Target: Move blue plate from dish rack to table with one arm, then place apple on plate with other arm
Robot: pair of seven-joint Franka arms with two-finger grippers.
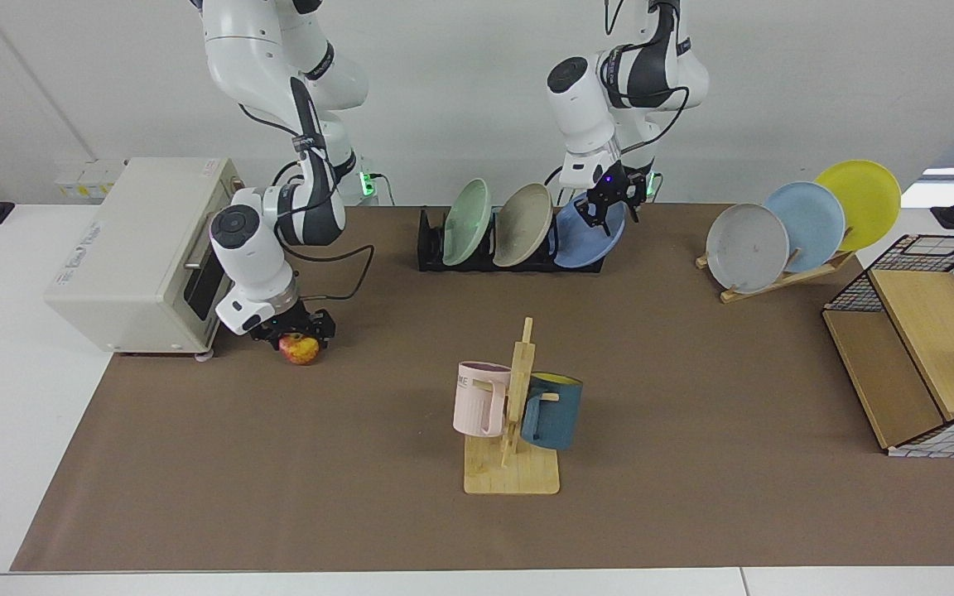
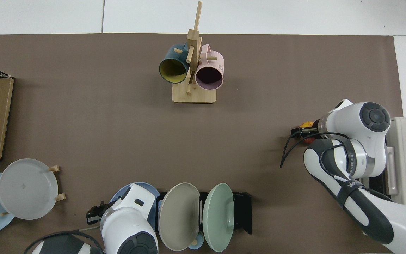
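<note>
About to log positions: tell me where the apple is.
In the facing view the apple lies on the brown mat at the view's left, just in front of the toaster oven, with the right gripper right over it.

The desk [image 1: 477,513] is seen from across, facing both arm bases, and from directly overhead, turned the opposite way; the mug tree [image 1: 513,414] [image 2: 193,63] and dish rack [image 1: 431,244] [image 2: 241,211] are shared

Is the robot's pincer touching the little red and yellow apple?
Cannot tell. In the facing view the right pincer sits right on top of the apple, hiding any gap.
</note>
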